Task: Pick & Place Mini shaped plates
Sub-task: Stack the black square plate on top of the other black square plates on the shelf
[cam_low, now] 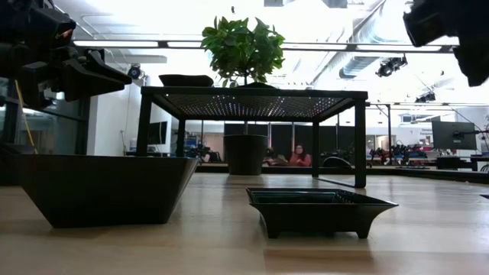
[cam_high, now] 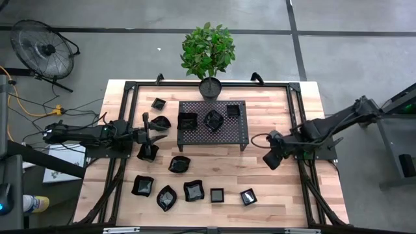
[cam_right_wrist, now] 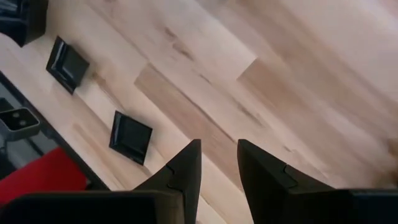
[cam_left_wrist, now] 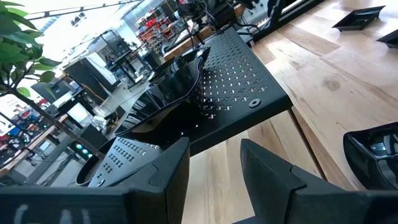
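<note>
High view: our left hand (cam_high: 151, 135) and right hand (cam_high: 270, 158) hover part-open, empty; mini shaped plates (cam_high: 166, 197) lie flat, variously turned, across the bench (cam_high: 273, 188)

Your table (cam_high: 273, 182) is pale blond wood, striped plank by plank with darker brown grain streaks. The small plates (cam_high: 193, 190) on it are glossy black. The rack (cam_high: 214, 133) is matte black, dotted all over with tiny holes. You see a plant (cam_high: 208, 49) with bright green leaves in a black pot (cam_high: 210, 88). Both arms are dark. The floor (cam_high: 351, 58) is grey with dark lines.
</note>
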